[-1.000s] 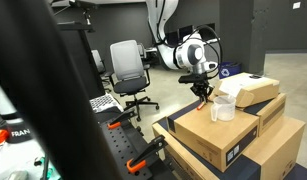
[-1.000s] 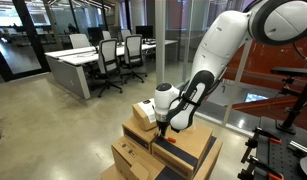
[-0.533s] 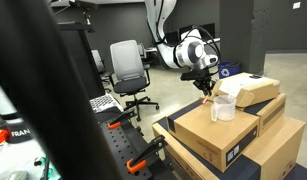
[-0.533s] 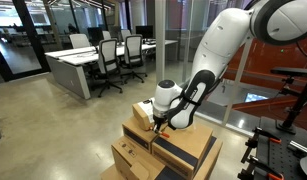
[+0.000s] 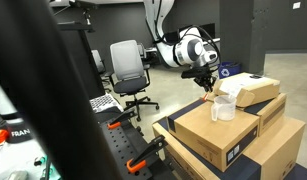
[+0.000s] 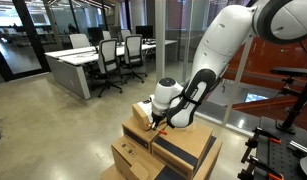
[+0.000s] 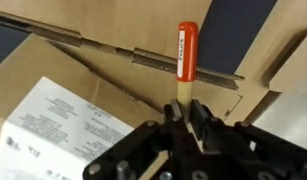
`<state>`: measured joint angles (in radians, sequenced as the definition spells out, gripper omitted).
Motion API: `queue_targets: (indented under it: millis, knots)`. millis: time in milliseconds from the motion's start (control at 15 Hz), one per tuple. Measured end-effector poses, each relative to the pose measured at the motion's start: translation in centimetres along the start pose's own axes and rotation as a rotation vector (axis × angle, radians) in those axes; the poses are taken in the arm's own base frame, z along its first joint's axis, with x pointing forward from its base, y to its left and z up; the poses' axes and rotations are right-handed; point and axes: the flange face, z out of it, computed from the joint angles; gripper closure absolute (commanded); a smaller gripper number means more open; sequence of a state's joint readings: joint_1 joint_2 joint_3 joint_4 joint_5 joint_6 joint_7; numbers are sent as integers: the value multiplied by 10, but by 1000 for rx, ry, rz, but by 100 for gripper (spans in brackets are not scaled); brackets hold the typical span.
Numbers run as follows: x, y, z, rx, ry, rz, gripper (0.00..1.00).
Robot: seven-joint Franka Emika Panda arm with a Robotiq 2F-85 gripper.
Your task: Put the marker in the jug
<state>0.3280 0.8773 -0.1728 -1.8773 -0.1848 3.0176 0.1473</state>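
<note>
The marker (image 7: 186, 55) is a thin orange-red stick with a pale lower shaft. In the wrist view it stands between the fingers of my gripper (image 7: 177, 112), which is shut on it. In an exterior view my gripper (image 5: 206, 86) hangs above the cardboard boxes, just left of and above the jug (image 5: 224, 105), a small translucent whitish jug standing on the box top. The marker (image 5: 206, 92) shows as a small orange tip below the fingers. In an exterior view my gripper (image 6: 158, 123) is over the boxes; the jug is hidden there.
Stacked cardboard boxes (image 5: 233, 135) carry the jug, with a cream-topped box (image 5: 251, 90) behind it. A labelled box (image 7: 63, 125) lies under the gripper. Orange-handled clamps (image 5: 121, 120) sit on a black rack at the left. Office chairs (image 5: 128, 70) and desks (image 6: 83, 65) stand further off.
My gripper has risen a little and moved sideways, with the marker held in it.
</note>
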Motion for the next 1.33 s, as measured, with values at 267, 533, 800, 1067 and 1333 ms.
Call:
queue_targets:
  millis: [267, 533, 800, 1067, 1333]
  knots:
    - [3, -1, -6, -6, 18, -1, 96]
    - [5, 0, -14, -10, 43, -1, 96]
    - [5, 1, -23, -9, 51, 4, 96]
    - [-3, -1, -35, 3, 41, 8, 96]
    - [-13, -5, -54, 18, 37, 12, 96]
